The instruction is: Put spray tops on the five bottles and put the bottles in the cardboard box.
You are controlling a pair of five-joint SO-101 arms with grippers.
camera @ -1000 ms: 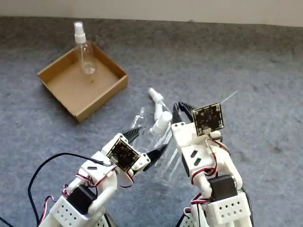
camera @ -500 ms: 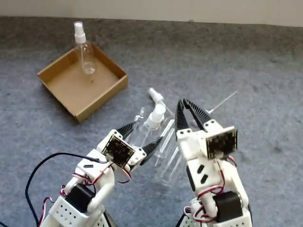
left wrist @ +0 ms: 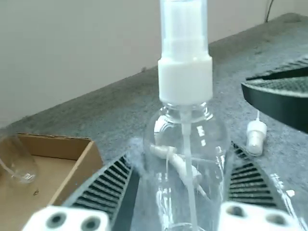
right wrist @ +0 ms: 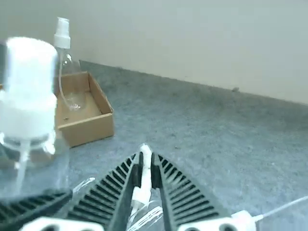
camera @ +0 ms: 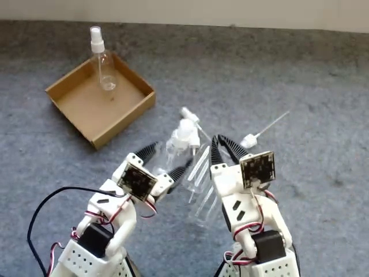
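Note:
A clear bottle [camera: 176, 147] with a white spray top [left wrist: 185, 67] stands upright between the fingers of my left gripper [camera: 171, 157], which is shut on it. My right gripper [camera: 219, 140] is just to its right, fingers drawn together with nothing held; a dark finger [left wrist: 284, 91] of it crosses the left wrist view. Several clear bottles [camera: 202, 182] lie on the carpet between the arms. One loose spray top [camera: 190, 117] lies beyond the held bottle, another [camera: 249, 140] with a long tube lies to the right. The cardboard box [camera: 130, 118] at the far left holds one capped bottle [camera: 104, 60] upright.
Grey carpet [camera: 300, 75] covers the table, with open room to the right and at the back. A pale wall [camera: 230, 11] runs along the far edge. A black cable [camera: 43, 210] loops beside the left arm's base.
My right gripper stayed shut. My left gripper carried the capped bottle a little farther away from the arms' bases.

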